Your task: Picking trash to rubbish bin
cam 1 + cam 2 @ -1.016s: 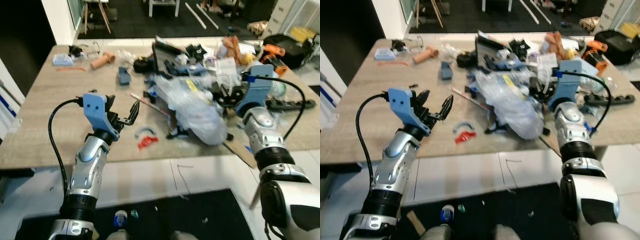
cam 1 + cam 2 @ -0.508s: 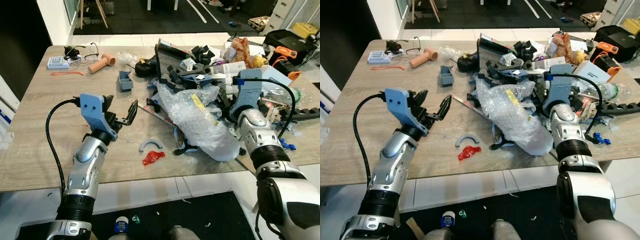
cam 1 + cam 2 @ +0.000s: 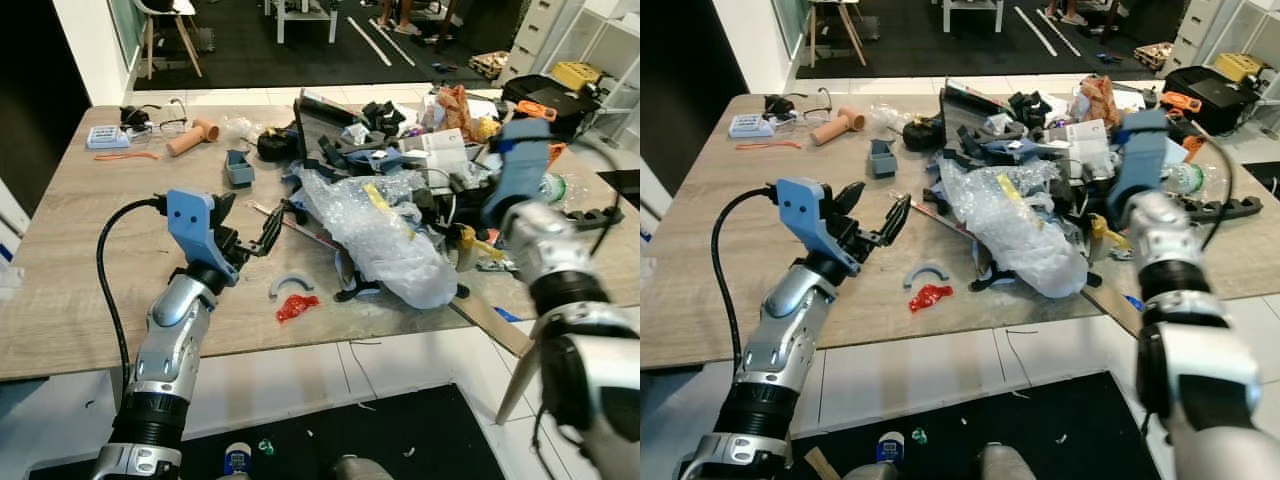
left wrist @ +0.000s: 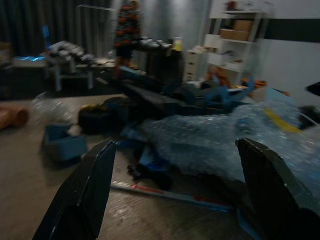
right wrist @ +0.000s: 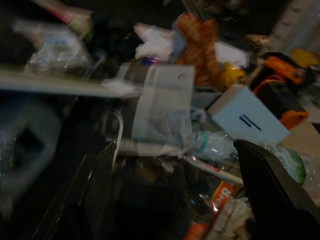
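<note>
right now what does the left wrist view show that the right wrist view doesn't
Left wrist view: crumpled clear bubble wrap, a small blue plastic box, bare wooden table, and the left gripper with fingers spread.
Right wrist view: a white printed paper sheet, a clear plastic bottle, a pale blue box.
Both: open fingers facing the clutter pile.

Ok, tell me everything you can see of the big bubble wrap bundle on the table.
The bubble wrap bundle is a large crumpled wad of clear, whitish plastic with a yellow strip showing inside. It lies on the wooden table, running from the pile of dark clutter toward the near edge. Its far end rests against that clutter, and a dark curved piece pokes out under its near end. The left gripper hovers to its left, fingers open, not touching it.
</note>
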`<state>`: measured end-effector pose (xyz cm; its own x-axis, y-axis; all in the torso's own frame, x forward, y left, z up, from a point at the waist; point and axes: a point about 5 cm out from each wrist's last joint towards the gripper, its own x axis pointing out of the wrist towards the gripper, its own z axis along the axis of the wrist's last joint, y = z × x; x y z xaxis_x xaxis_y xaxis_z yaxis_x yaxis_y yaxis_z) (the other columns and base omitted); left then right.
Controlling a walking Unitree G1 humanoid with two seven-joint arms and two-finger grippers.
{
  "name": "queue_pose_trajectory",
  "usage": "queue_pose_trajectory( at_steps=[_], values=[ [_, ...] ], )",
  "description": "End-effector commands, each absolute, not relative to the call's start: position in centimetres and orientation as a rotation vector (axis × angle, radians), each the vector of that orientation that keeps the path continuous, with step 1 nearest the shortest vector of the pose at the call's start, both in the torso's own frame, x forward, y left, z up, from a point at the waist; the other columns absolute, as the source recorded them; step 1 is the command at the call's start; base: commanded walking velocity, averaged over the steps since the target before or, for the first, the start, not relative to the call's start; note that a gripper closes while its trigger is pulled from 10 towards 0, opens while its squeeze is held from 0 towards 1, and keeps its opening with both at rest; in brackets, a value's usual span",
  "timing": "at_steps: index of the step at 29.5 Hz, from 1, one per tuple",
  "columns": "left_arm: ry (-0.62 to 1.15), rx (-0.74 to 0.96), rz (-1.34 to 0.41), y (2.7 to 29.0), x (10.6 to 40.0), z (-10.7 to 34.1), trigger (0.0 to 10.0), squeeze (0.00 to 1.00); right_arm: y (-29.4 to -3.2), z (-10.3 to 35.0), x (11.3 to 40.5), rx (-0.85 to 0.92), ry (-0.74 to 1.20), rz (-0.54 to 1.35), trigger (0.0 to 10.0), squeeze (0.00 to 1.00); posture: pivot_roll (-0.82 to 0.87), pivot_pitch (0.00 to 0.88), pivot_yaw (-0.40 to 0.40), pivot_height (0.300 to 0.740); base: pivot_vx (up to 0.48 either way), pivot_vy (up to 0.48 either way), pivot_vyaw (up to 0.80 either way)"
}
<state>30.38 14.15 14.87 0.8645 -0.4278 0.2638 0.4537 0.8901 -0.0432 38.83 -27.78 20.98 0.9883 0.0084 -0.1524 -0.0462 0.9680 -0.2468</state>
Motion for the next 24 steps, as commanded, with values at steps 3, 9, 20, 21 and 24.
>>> queue_pose_trajectory(
  at_steps=[3,9,20,21,24],
  values=[
    [-0.284,-0.045,-0.534,14.2,29.9,15.8,10.0,0.0,-28.2,20.4,38.2,-0.338,0.272,0.164,10.0,0.0,-0.05,0.0,-0.048,0.74,0.0,0.0,0.0],
    [-0.302,0.054,-0.615,14.3,29.4,16.5,10.0,0.0,-28.6,20.2,37.2,-0.387,0.36,0.323,10.0,0.0,-0.05,0.0,-0.044,0.74,0.0,0.0,0.0],
    [-0.319,0.126,-0.908,13.8,26.2,17.5,10.0,0.0,-32.0,22.4,33.0,-0.338,0.457,0.558,10.0,0.0,-0.07,0.0,-0.047,0.74,0.0,0.0,0.0],
    [-0.319,0.126,-0.908,13.8,26.2,17.5,10.0,0.0,-32.0,22.4,33.0,-0.338,0.457,0.558,10.0,0.0,-0.07,0.0,-0.047,0.74,0.0,0.0,0.0],
    [-0.317,0.125,-0.914,13.8,26.1,17.5,10.0,0.0,-32.3,21.6,32.1,-0.3,0.497,0.583,10.0,0.0,-0.07,0.0,-0.05,0.74,0.0,0.0,0.0]
  ],
)
